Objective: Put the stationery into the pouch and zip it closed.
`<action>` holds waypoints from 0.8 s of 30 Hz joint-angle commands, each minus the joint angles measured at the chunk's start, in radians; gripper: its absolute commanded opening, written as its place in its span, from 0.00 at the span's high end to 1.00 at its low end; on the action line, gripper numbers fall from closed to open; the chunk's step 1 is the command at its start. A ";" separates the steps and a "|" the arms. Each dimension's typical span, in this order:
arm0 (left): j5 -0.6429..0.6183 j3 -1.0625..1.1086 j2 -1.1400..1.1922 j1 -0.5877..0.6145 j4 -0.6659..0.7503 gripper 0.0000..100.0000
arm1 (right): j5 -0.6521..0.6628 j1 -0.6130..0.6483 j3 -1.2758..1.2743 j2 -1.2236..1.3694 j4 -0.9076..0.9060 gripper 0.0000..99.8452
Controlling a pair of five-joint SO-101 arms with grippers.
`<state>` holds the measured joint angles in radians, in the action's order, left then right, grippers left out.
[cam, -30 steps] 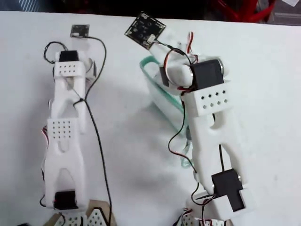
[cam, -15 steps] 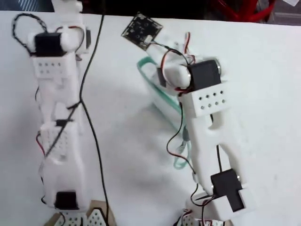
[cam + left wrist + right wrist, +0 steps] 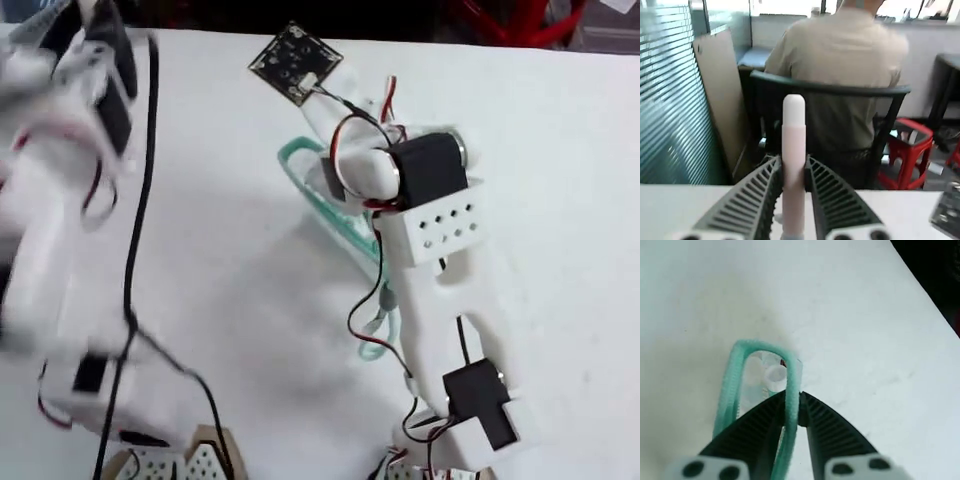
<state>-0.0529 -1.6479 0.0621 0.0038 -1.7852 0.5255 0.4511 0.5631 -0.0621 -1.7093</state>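
We see the left gripper [image 3: 793, 162] clamped around a pale pink cylindrical stick with a rounded white cap [image 3: 793, 131]. Its two ribbed grey fingers [image 3: 757, 192] press on the stick's sides, and the stick stands upright between them, the cap end reaching well past the fingertips. The white table [image 3: 690, 205] shows beneath the fingers. In the high view the left arm [image 3: 60, 220] is over the left side of the table, well apart from the pouch.

The right gripper [image 3: 793, 396] is almost fully closed, its black ribbed fingers [image 3: 760, 427] pinching one side of the teal zip band of a clear soft plastic pouch [image 3: 732, 385]. The mouth of the pouch gapes as a narrow loop, unzipped. Through that opening we make out pale rounded things [image 3: 774, 374] lying inside, one with a round white end; what they are we cannot tell.

In the high view the pouch [image 3: 345, 222] lies on the table [image 3: 240, 300] under the wrist of the right arm [image 3: 440, 250], with its teal edge running along the clear body. A small black square circuit board [image 3: 295, 62] on a cable shows near the table's far edge, just beyond the pouch's end.
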 commanded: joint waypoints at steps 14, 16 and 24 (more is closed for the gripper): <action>0.014 0.687 -0.690 -0.412 0.120 0.98 | -0.025 -0.054 -0.115 -0.018 -0.004 0.98; 0.009 0.778 -0.766 -0.417 0.178 0.98 | -0.025 -0.054 -0.133 -0.018 -0.004 0.98; -0.063 1.435 -1.055 -0.407 0.519 0.98 | -0.041 -0.054 -0.158 -0.018 -0.004 0.98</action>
<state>-0.1082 -0.4849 -0.8999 -0.3982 -1.4385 0.5010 0.4020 0.4020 -0.0637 -1.7093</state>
